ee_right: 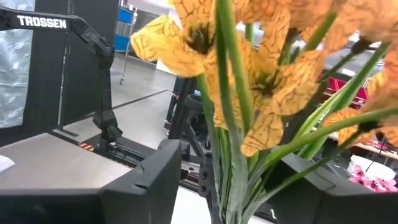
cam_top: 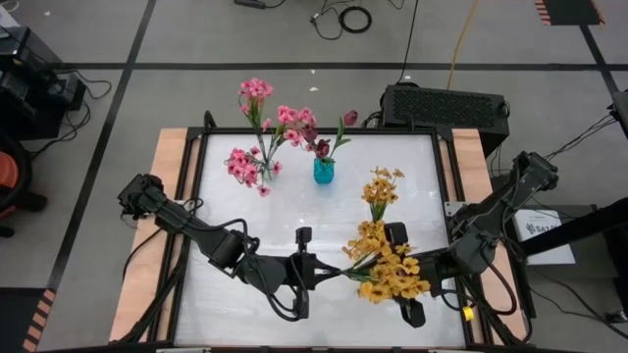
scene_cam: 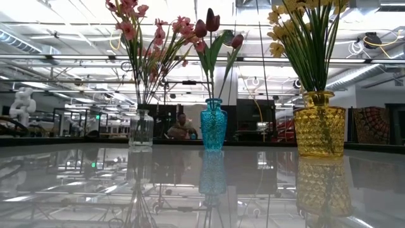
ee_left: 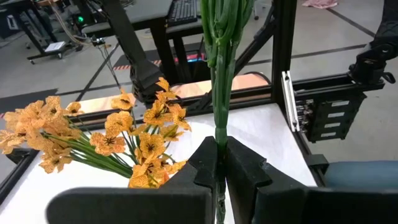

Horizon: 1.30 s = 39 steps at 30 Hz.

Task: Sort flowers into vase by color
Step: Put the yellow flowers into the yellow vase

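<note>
Left tool (ee_left: 216,165) clamps yellow-orange flowers' (cam_top: 388,275) stems (ee_left: 219,81), lower centre of high view; right tool (cam_top: 404,273) open around blooms.

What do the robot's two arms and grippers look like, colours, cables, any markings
Both arms are matte black with chunky jointed links and black cables looped beside them. The left gripper has two blocky, angular black fingers; the right gripper has similar broad black fingers. White lettering reading TROSSEN marks the left arm. A small yellow tag sits near the right arm's cabling.
</note>
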Each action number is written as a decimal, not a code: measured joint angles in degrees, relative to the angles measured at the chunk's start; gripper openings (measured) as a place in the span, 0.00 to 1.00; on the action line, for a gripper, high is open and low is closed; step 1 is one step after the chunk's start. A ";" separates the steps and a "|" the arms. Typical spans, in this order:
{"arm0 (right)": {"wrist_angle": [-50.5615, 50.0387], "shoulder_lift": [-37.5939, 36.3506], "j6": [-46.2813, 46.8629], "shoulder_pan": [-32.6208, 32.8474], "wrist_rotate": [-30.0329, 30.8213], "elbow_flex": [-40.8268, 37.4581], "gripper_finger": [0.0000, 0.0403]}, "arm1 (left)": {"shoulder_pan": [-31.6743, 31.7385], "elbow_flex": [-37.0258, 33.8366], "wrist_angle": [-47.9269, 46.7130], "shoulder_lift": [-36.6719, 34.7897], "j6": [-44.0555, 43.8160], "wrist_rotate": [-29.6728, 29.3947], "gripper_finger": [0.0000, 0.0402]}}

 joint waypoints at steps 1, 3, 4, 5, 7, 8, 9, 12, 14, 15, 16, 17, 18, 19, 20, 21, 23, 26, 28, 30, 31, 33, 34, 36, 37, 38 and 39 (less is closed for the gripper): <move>0.02 0.00 -0.13 0.00 0.00 0.00 0.48 | 0.00 0.00 0.00 0.00 0.00 0.00 0.06; 0.05 0.00 -0.25 0.00 0.01 0.00 0.43 | 0.00 0.00 0.00 0.00 0.00 0.06 0.06; 0.05 0.00 -0.23 0.00 0.02 0.00 0.40 | 0.00 0.00 0.00 0.00 0.00 0.12 0.06; 0.05 0.00 -0.23 0.00 0.02 0.00 0.38 | 0.00 0.00 0.00 0.00 0.00 0.38 0.06; 0.07 0.00 -0.25 0.00 0.02 0.00 0.32 | 0.00 0.00 0.00 0.00 -0.04 1.29 0.06; 0.07 0.00 -0.23 0.00 0.02 0.00 0.29 | 0.00 0.00 0.00 0.00 -0.04 1.69 0.06; 0.05 0.00 -0.24 0.00 0.02 0.00 0.26 | -0.02 0.00 0.00 0.00 -0.04 1.80 0.06; 0.03 0.00 0.02 0.00 0.05 0.00 0.16 | -0.04 0.00 0.00 0.00 -0.02 1.85 0.06; 0.00 0.00 0.20 0.00 0.07 0.00 0.10 | -0.12 0.00 -0.02 0.00 -0.04 1.85 0.06; -0.06 0.00 0.20 0.00 0.07 0.00 0.06 | -0.18 0.00 -0.02 0.00 -0.05 1.85 0.07; -0.19 0.00 0.20 0.00 0.05 0.00 0.04 | -0.29 0.00 -0.02 0.00 -0.09 1.85 0.09; -0.34 0.00 0.20 0.01 0.02 0.00 0.02 | -0.46 0.00 -0.02 0.00 -0.13 1.83 0.10; -0.49 0.00 0.24 0.02 0.07 0.00 0.02 | -0.58 0.00 0.00 0.00 -0.14 1.83 0.13; -0.55 0.00 0.40 0.02 0.25 0.00 0.03 | -0.80 0.00 0.02 0.00 -0.44 1.81 0.16; -0.61 0.00 0.49 0.04 0.50 0.00 0.04 | -0.93 0.00 0.00 0.00 -1.02 1.81 0.20; -0.59 0.00 0.47 0.04 1.23 0.00 0.04 | -1.15 0.00 -0.18 0.00 -1.59 1.81 0.23; -0.62 0.00 0.47 0.04 2.65 0.00 0.04 | -1.60 0.00 -0.72 0.00 -2.69 1.76 0.32; -1.26 0.00 0.47 0.04 2.91 0.00 0.02 | -2.35 0.00 -1.60 0.00 -2.95 1.43 0.44; -1.44 -0.16 0.47 0.09 2.93 0.00 0.01 | -2.93 0.00 -2.16 0.00 -2.95 1.27 0.50; -2.71 -0.92 0.44 0.62 3.26 0.00 0.01 | -3.40 0.00 -2.84 -0.01 -2.95 0.43 0.56; -3.29 -1.50 0.44 0.91 3.29 0.00 0.01 | -3.77 0.00 -3.34 -0.11 -2.95 -0.65 0.57; -4.63 -2.88 0.85 1.71 3.60 0.00 0.01 | -4.35 0.00 -4.00 -0.44 -2.95 -2.77 0.60; -5.73 -3.65 1.32 2.34 4.25 0.00 0.01 | -4.57 0.00 -4.00 -0.68 -2.95 -3.69 0.60; -8.12 -5.24 1.76 3.73 6.07 0.00 0.01 | -5.38 0.00 -4.42 -1.47 -2.88 -4.95 0.61; -9.16 -6.05 1.78 4.41 7.12 0.00 0.01 | -5.78 0.00 -4.40 -1.72 -2.90 -5.55 0.61; -10.19 -6.90 1.86 5.09 8.27 0.00 0.01 | -6.17 0.00 -4.22 -1.96 -2.97 -6.23 0.61; -11.21 -7.75 1.97 5.83 9.41 0.00 0.01 | -6.59 0.00 -4.30 -2.23 -2.95 -7.10 0.61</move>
